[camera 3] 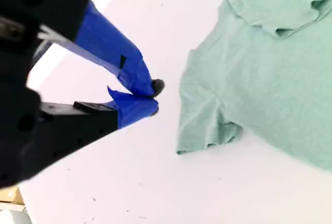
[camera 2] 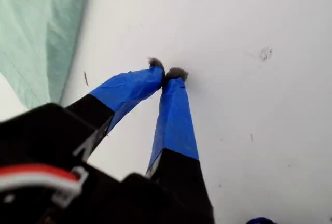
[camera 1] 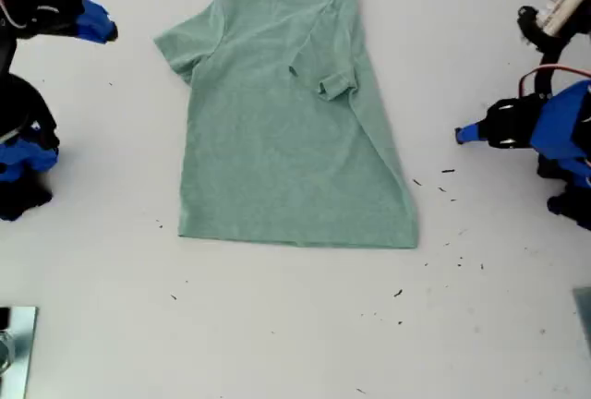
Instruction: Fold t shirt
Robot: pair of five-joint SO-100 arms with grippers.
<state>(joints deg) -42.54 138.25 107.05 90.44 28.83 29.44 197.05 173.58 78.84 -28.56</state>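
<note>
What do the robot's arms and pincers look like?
Both arms are built of blocky black parts. My first gripper has two long, tapering fingers covered in bright blue, ending in fuzzy dark tips, and a red wire runs across its black body. My second gripper has the same blue fingers on a black body.

Honestly there's nothing for you to read here. The t shirt (camera 1: 286, 140) is plain green fabric with no print, logo or tag text showing in any view. The blue tape on my first gripper (camera 2: 167, 73) and my second gripper (camera 3: 154, 95) has no lettering on it, and the black arm parts show no readable brand or numbers. The white table (camera 1: 277, 325) only has small dark specks, not writing. So: zero text, labels or signs you could make out.
</note>
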